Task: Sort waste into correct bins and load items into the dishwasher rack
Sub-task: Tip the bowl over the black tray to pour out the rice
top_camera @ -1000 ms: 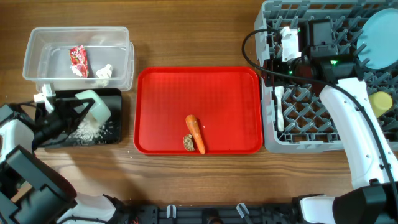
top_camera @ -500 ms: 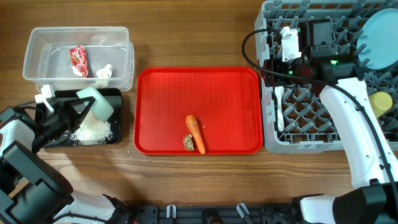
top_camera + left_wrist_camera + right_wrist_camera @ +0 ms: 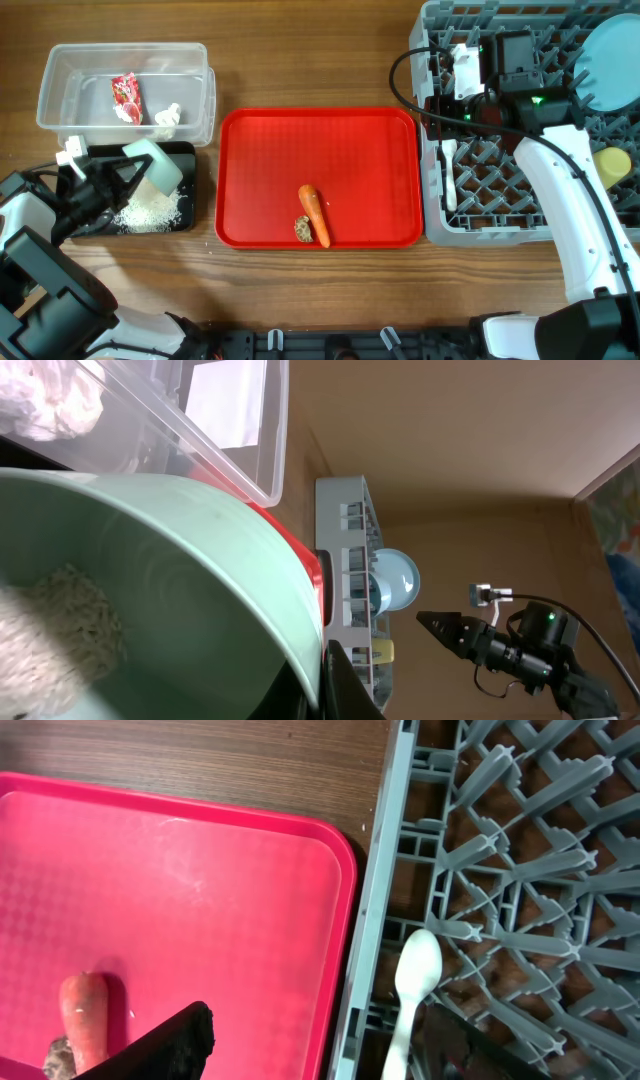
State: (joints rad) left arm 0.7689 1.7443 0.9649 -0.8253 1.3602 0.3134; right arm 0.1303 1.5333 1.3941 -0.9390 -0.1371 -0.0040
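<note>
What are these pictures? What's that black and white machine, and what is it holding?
It is a robot with two arms, each ending in a claw. One picture looks down from above the table; the other two come from small cameras on the wrists. The left claw grips a mint green bowl, tipped over a black tray with rice in it. The right claw is open above the edge of the grey dishwasher rack, where a white spoon, blue plate and yellow cup sit. A carrot and a brown lump lie on the red tray. The clear tub holds a wrapper and a tissue.
</note>
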